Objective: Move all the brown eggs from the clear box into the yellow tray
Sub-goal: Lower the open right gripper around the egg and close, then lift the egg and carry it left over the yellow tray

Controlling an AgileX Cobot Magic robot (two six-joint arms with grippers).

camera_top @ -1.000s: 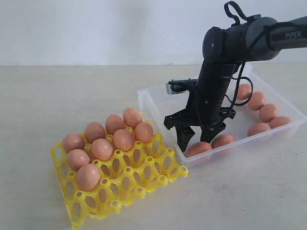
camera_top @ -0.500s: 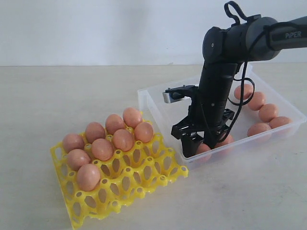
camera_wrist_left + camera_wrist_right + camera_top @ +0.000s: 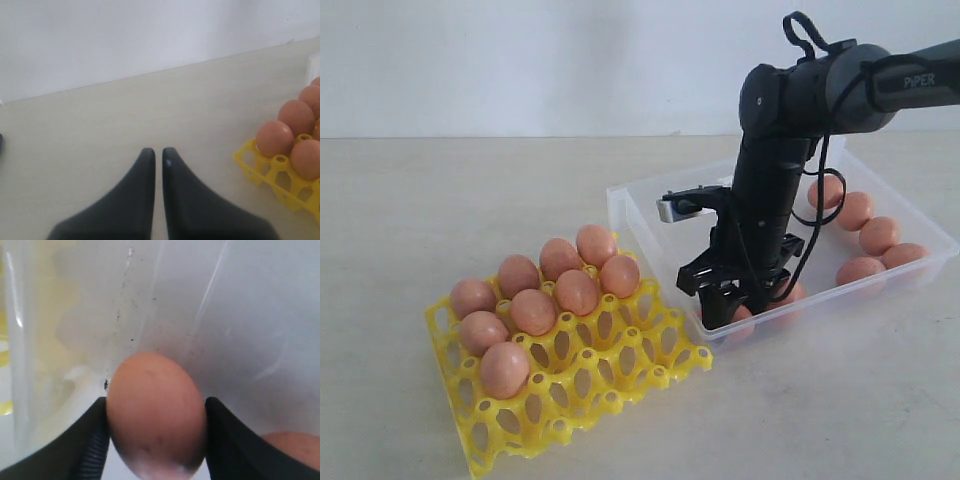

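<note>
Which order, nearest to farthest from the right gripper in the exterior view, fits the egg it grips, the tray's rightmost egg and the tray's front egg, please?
1. gripped egg, inside the right gripper.
2. tray's rightmost egg, beside the clear box, leftward.
3. tray's front egg, farthest left.

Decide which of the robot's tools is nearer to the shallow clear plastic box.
Right. The right tool is inside the shallow clear plastic box, clasping a smooth brown egg; the left tool sits outside it, over bare table beside the yellow plastic lattice tray.
</note>
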